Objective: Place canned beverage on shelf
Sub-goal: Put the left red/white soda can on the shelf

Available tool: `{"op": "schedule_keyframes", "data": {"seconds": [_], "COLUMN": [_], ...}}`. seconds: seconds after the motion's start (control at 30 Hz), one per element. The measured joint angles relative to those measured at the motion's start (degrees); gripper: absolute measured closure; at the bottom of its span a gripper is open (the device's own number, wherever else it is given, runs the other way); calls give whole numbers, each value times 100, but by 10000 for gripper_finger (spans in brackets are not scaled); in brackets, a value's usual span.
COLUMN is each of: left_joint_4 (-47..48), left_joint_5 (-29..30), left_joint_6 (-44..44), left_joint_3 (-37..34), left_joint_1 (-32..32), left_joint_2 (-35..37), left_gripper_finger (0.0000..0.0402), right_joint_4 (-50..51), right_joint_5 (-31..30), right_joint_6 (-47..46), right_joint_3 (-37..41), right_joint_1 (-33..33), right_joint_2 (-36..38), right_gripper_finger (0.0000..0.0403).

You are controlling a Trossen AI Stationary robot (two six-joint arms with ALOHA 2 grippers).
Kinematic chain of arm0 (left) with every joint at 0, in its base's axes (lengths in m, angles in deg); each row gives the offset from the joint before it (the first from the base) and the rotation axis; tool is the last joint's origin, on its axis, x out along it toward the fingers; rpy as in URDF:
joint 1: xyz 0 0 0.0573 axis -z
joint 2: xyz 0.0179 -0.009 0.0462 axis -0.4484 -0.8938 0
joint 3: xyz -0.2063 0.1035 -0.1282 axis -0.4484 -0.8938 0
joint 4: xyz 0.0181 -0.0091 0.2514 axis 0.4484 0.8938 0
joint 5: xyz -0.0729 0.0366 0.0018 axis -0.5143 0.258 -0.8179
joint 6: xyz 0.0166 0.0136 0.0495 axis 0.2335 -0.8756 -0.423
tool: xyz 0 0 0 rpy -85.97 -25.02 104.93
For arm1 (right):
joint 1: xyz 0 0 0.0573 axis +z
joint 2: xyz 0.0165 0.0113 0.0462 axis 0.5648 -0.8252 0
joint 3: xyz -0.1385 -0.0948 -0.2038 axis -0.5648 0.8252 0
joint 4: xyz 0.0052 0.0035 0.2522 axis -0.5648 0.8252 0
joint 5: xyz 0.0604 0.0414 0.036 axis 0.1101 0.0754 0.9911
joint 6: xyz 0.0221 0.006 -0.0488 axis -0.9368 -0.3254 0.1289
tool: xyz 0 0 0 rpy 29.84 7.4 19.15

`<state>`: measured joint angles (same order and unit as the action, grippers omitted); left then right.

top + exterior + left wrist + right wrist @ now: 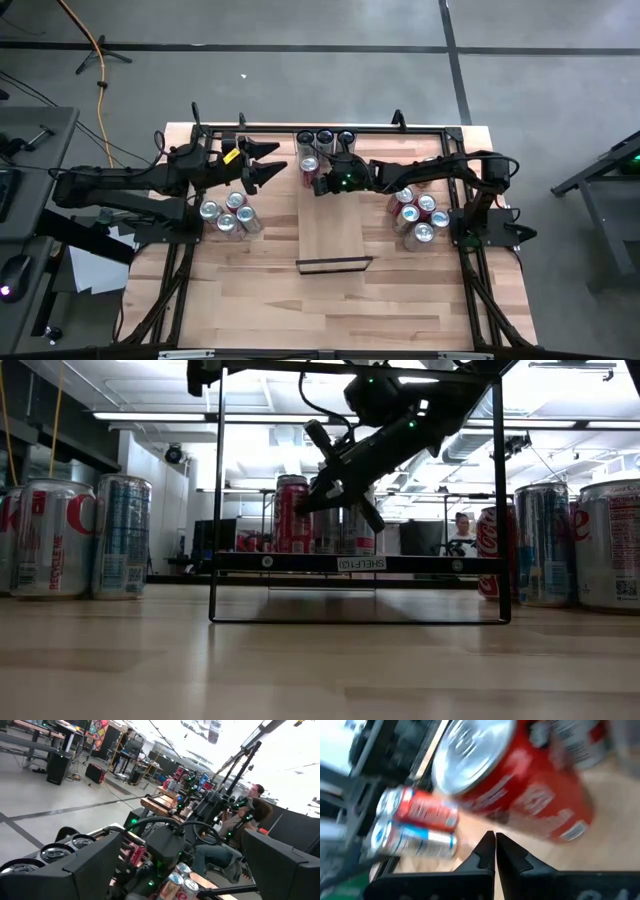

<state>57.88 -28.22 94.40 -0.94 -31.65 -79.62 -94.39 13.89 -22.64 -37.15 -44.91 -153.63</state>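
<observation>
The shelf [333, 232] is a pale board at the table's middle, with a black lip [360, 563] at its near end. On its far part a red can [309, 165] stands upright, with three dark-topped cans [325, 138] behind it. My right gripper [318, 186] reaches in from the right, shut and slanting down, its tips [495, 842] right at the red can's side [520, 790]. My left gripper [265, 165] hangs open above the table, left of the shelf, with nothing between its fingers. My right gripper's shut fingertips [489, 840] stand right by the side wall of the red can [510, 817], coming at it slanting down from the near right. Whether they touch it, I cannot tell. The can stands upright on the shelf [292, 510].
A cluster of cans [228, 215] stands left of the shelf, under the left arm. Another cluster [418, 215] stands to its right, under the right arm. The shelf's near half is bare board. A black frame [218, 490] rises around it. A person [250, 810] sits beyond the table.
</observation>
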Motion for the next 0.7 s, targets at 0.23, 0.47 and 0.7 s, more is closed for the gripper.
{"op": "schedule_keyframes", "data": {"seconds": [0.23,0.47,0.7], "left_joint_4": [-2,-2,-109], "left_joint_5": [-2,-5,-7], "left_joint_6": [61,105,107], "left_joint_3": [0,0,2], "left_joint_1": [-42,-42,-42], "left_joint_2": [0,0,0], "left_gripper_finger": [41,41,41], "right_joint_4": [1228,1318,905], "right_joint_5": [44,-657,-782], "right_joint_6": [702,674,522], "right_joint_3": [0,0,0], "right_joint_1": [1,0,2], "right_joint_2": [314,253,70], "right_gripper_finger": [403,403,403]}}
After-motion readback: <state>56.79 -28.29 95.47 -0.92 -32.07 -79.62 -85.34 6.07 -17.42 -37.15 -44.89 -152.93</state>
